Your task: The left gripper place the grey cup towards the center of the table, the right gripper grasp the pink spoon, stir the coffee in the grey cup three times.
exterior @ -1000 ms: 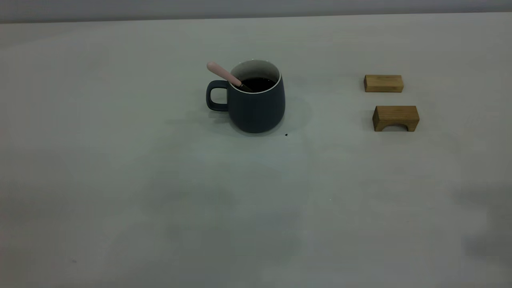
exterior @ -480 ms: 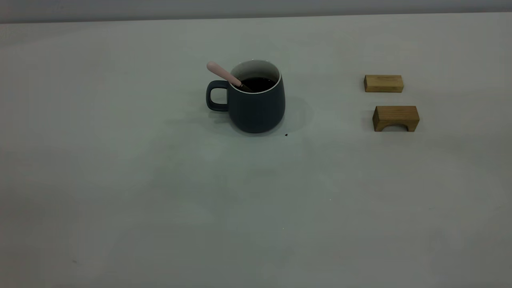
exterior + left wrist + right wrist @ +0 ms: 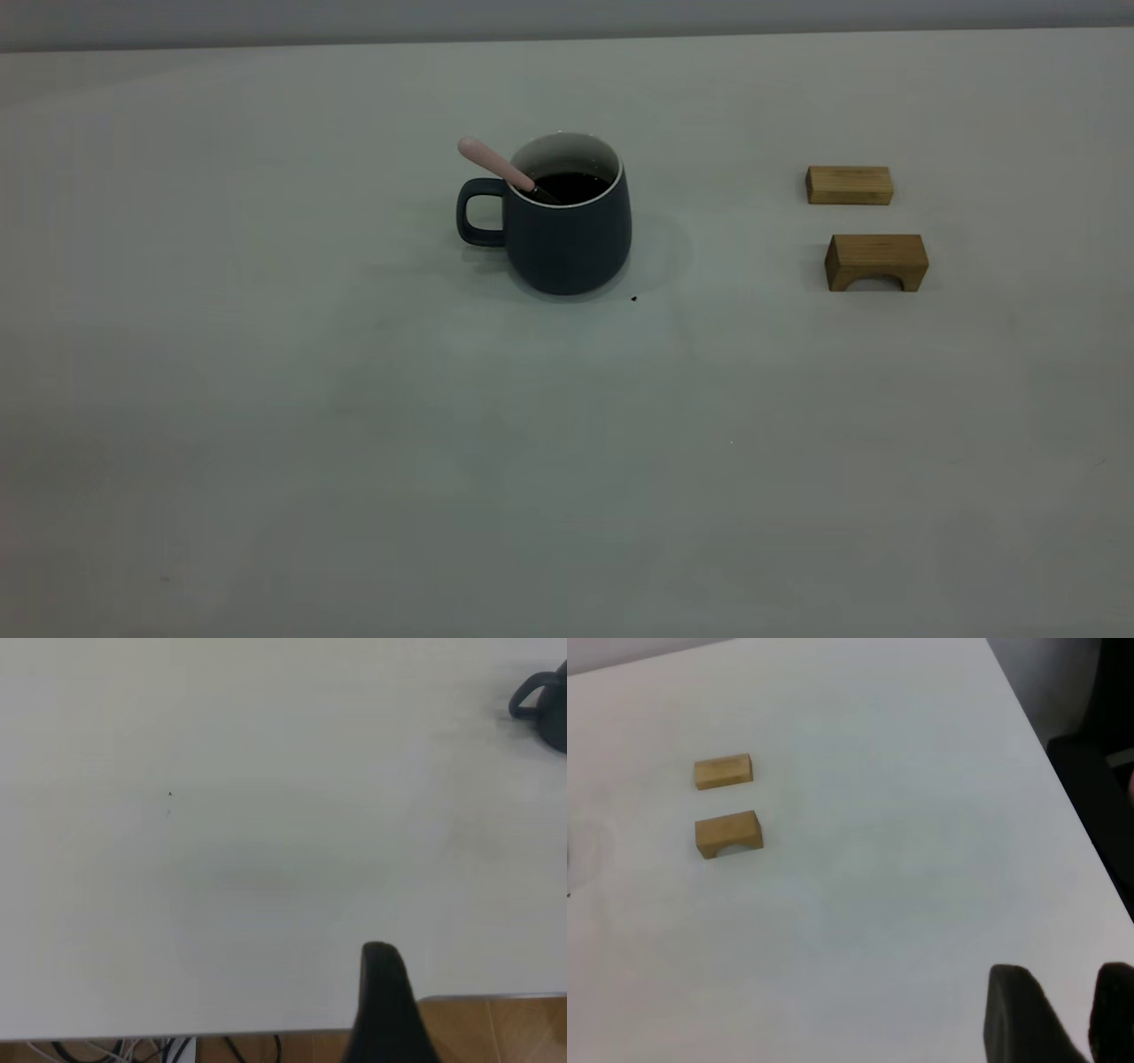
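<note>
The grey cup (image 3: pixel 567 239) stands upright near the middle of the table (image 3: pixel 354 425), its handle to the left; its edge also shows in the left wrist view (image 3: pixel 554 713). Dark coffee (image 3: pixel 574 186) fills it. The pink spoon (image 3: pixel 492 161) leans in the cup, its handle sticking out over the rim on the handle side. Neither arm appears in the exterior view. My left gripper (image 3: pixel 469 979) hangs at the table's edge far from the cup, showing one finger (image 3: pixel 383 992) with nothing beside it. My right gripper (image 3: pixel 1067 979) hovers over bare table, jaws nearly together and empty.
Two wooden blocks lie right of the cup: a flat one (image 3: pixel 849 185) farther back and an arched one (image 3: pixel 876 261) nearer. Both show in the right wrist view, flat block (image 3: pixel 723 771) and arched block (image 3: pixel 728 833). A tiny dark speck (image 3: pixel 633 299) sits by the cup's base.
A dim shadow at the table's lower right has faded away. The cup, the spoon and the blocks have stayed where they were.
</note>
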`<action>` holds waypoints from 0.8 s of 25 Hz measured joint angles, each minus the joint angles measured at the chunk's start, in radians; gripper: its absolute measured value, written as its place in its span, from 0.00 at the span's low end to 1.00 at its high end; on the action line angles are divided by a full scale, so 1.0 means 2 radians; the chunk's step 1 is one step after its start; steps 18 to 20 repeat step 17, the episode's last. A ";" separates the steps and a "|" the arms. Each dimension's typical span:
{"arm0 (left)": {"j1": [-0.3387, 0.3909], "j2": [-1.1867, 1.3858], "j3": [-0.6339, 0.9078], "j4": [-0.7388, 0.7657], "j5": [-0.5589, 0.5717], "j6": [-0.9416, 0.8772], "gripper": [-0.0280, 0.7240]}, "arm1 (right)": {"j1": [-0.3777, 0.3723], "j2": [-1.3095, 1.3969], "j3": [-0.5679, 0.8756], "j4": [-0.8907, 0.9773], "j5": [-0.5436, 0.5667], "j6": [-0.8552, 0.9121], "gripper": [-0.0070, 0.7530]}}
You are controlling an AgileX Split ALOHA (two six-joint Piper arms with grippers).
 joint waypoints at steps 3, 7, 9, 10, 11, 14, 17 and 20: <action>0.000 0.000 0.000 0.000 0.000 0.000 0.79 | 0.000 0.000 0.000 0.003 0.000 -0.008 0.32; 0.000 0.000 0.000 0.000 0.000 0.000 0.79 | 0.000 0.000 0.000 0.003 0.000 -0.015 0.32; 0.000 0.000 0.000 0.000 0.000 0.000 0.79 | 0.000 0.000 0.000 0.003 0.000 -0.020 0.32; 0.000 0.000 0.000 0.000 0.000 0.000 0.79 | 0.000 0.000 0.000 0.003 0.000 -0.024 0.32; 0.000 0.000 0.000 0.000 0.000 0.000 0.79 | 0.000 0.000 0.000 0.003 0.000 -0.027 0.32; 0.000 0.000 0.000 0.000 0.000 0.000 0.79 | 0.000 0.000 0.000 0.003 0.000 -0.031 0.32; 0.000 0.000 0.000 0.000 0.000 0.000 0.79 | 0.000 0.000 0.000 0.003 0.000 -0.032 0.32; 0.000 0.000 0.000 0.000 0.000 0.000 0.79 | 0.000 0.000 0.000 0.003 0.000 -0.032 0.32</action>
